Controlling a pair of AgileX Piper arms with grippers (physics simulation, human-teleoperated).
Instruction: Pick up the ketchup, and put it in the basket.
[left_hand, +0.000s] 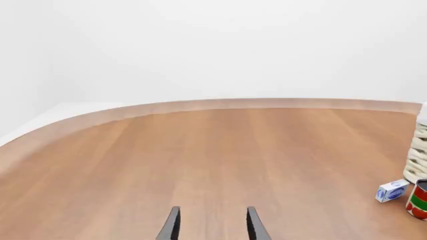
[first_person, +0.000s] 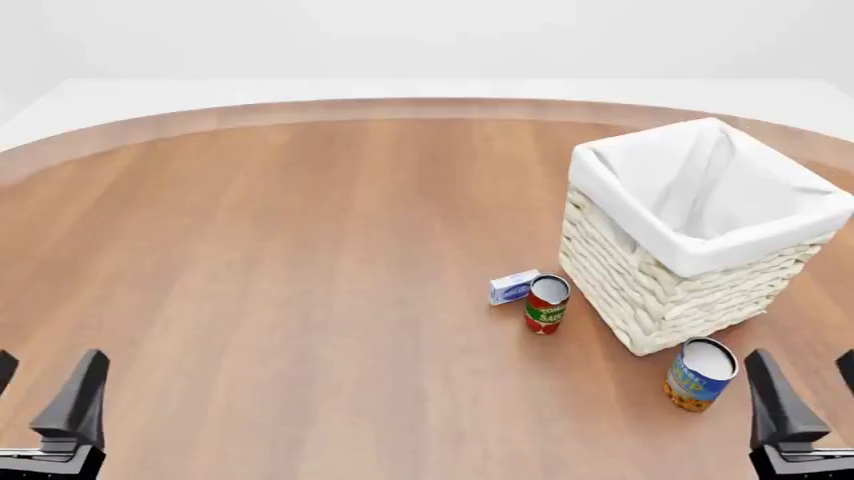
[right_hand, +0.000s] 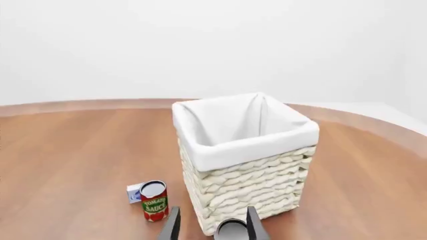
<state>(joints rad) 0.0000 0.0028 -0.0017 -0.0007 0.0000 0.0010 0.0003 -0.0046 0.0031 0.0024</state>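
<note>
Left wrist view: the left gripper (left_hand: 212, 225) shows two dark fingertips set apart with bare wood between them, holding nothing. The round wooden table (left_hand: 200, 160) stretches ahead to its curved far edge. At the frame's border sit a slice of the woven basket (left_hand: 419, 160), a small blue-and-white box (left_hand: 391, 191) and part of a red-and-green can (left_hand: 419, 200).

Front view: the basket (first_person: 667, 290) stands on the right half of the table, its white liner (first_person: 641, 175) folded over the rim. The box (first_person: 513, 287) lies just beside the red-and-green can (first_person: 545, 304), which stands near the basket's left wall. A blue-and-orange can (first_person: 698, 374) stands near the basket's near corner, toward the table's near edge. The left gripper (first_person: 40, 400) hangs at the near left edge, the right gripper (first_person: 801, 395) at the near right; both are spread and empty. Where the ketchup is, and whether it lies inside the basket, cannot be told.

Right wrist view: the right gripper (right_hand: 212, 225) has its fingers parted, with the top of the blue-and-orange can (right_hand: 231, 229) between them; contact cannot be told. Beyond stand the basket (right_hand: 250, 187), the red-and-green can (right_hand: 154, 201) and the box (right_hand: 135, 193).
</note>
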